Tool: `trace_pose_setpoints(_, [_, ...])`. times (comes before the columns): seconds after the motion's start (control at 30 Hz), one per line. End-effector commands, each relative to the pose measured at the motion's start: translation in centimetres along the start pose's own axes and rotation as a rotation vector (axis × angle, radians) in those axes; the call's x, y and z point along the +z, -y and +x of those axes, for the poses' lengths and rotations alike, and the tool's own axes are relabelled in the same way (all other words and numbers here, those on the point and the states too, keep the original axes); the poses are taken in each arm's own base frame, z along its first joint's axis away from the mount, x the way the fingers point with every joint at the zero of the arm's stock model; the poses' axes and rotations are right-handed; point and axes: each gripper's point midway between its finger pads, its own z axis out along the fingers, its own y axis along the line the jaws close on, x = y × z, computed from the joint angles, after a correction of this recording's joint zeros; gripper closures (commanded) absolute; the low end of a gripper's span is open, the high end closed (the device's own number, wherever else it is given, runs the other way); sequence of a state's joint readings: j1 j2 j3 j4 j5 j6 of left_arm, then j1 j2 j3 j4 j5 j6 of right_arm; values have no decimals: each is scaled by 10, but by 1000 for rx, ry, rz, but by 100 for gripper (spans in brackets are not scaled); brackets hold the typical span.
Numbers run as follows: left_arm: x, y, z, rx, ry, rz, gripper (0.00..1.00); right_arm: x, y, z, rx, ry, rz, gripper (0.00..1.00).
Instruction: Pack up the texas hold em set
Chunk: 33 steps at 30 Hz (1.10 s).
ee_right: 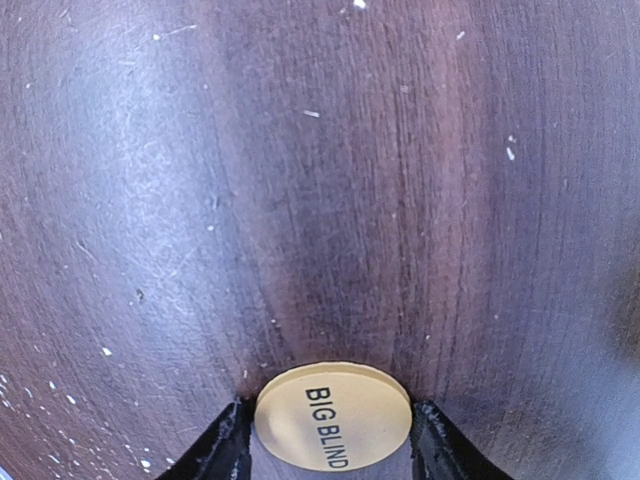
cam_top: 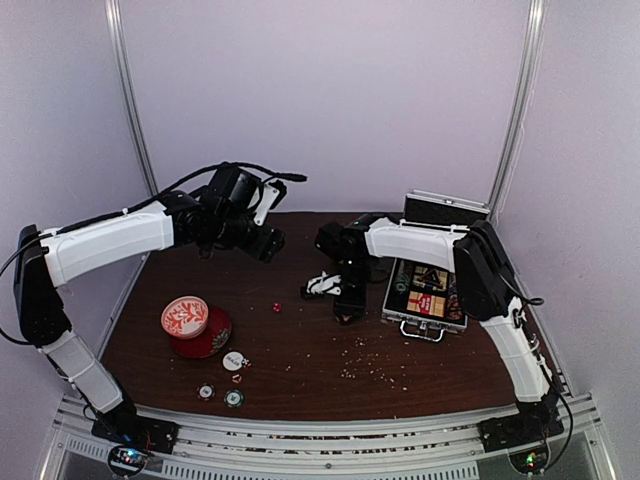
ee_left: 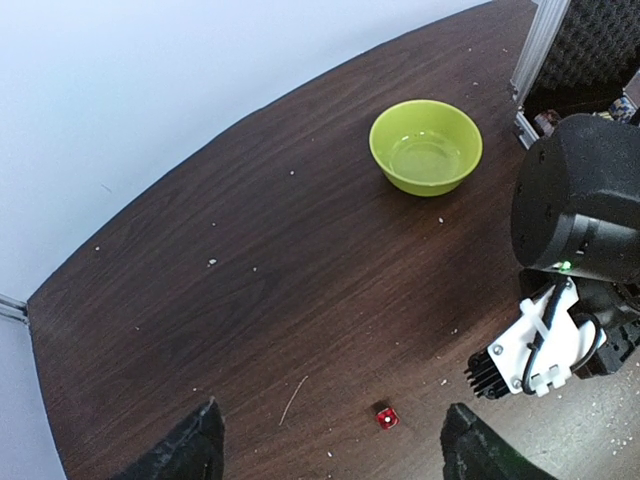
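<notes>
The texas hold em set's silver case (cam_top: 425, 297) lies open at the right, black lining, chips and cards showing inside. My right gripper (ee_right: 330, 442) is down at the table left of the case, its fingertips (ee_right: 228, 445) pressed against both edges of a cream "BIG BLIND" button (ee_right: 333, 415). A tiny red die (ee_left: 386, 417) lies on the wood between the wide-open fingers of my left gripper (ee_left: 335, 452), which hovers above it. The same die (cam_top: 277, 306) sits mid-table in the top view. A white button (cam_top: 234, 360) and two chips (cam_top: 206, 392) (cam_top: 234, 398) lie near the front left.
A red-and-white patterned round tin (cam_top: 198, 330) stands at the left front. A lime-green bowl (ee_left: 426, 147) sits at the back of the table. The right arm's wrist (ee_left: 578, 200) is close beside my left gripper. Crumbs are scattered near the case.
</notes>
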<state>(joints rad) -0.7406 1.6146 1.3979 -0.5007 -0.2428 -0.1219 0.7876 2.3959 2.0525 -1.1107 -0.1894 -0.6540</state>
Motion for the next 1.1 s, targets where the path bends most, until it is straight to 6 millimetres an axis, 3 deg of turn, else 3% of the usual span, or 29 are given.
trace_pose_setpoints(0.0, [-1, 1, -9, -10, 37, 12, 24, 11, -12, 13, 11, -63, -42, 48])
trace_pose_setpoints(0.13, [0, 1, -8, -6, 32, 7, 24, 6, -26, 24, 21, -84, -72, 51])
trace_pose_setpoints(0.37, [4, 3, -6, -4, 23, 15, 24, -23, -42, 32, 39, -41, -58, 54])
trace_pose_setpoints(0.63, [10, 5, -1, 0, 6, 20, 24, -55, -45, 46, 68, -4, -14, 54])
trace_pose_setpoints(0.87, [15, 7, 3, 3, -12, 21, 24, -80, -14, 82, 169, 15, 38, 54])
trace_pose_setpoints(1.07, [16, 8, 4, 4, -15, 26, 24, -96, 39, 125, 302, 20, 124, 54])
